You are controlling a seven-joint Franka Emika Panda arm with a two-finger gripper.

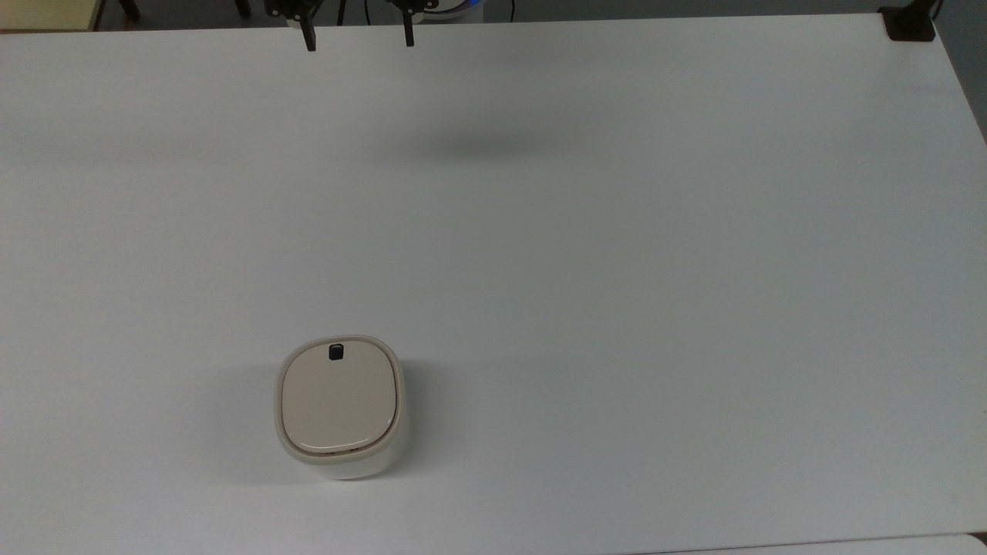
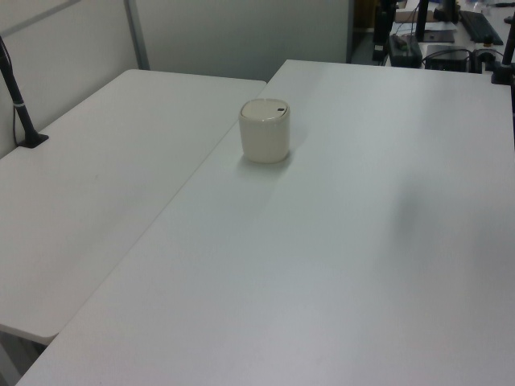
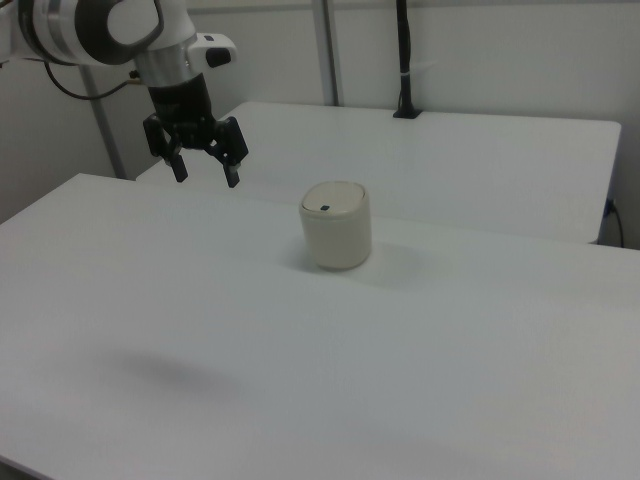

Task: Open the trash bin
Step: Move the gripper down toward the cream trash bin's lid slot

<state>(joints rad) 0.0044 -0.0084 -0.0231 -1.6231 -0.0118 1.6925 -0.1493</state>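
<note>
Two white tables stand side by side, their long edges meeting: the big table [image 1: 617,270] that carries the work, and a second table [image 2: 96,185] beyond the bin. There is one arm [image 3: 110,25], white with dark joints, reaching in from the right view's upper left. There is one bin [image 1: 339,406], a small cream-white pot with rounded corners, and on it one flat beige lid [image 1: 339,401], lying closed, and one small black button [image 1: 335,352] at the rim.

The pincer [image 3: 205,178] hangs in the air above the big table with its two black fingers [image 3: 180,172] pointing down. They are spread wide apart, with a clear gap between the tips, and they hold nothing and touch nothing. In the top view the two fingertips show at the upper edge, again well separated.

The bin stands well apart from the pincer and lower than it: in the right view it is to the pincer's right, and in the top view it is far below the fingertips, almost straight under them. The button sits on the rim edge that faces the pincer.
</note>
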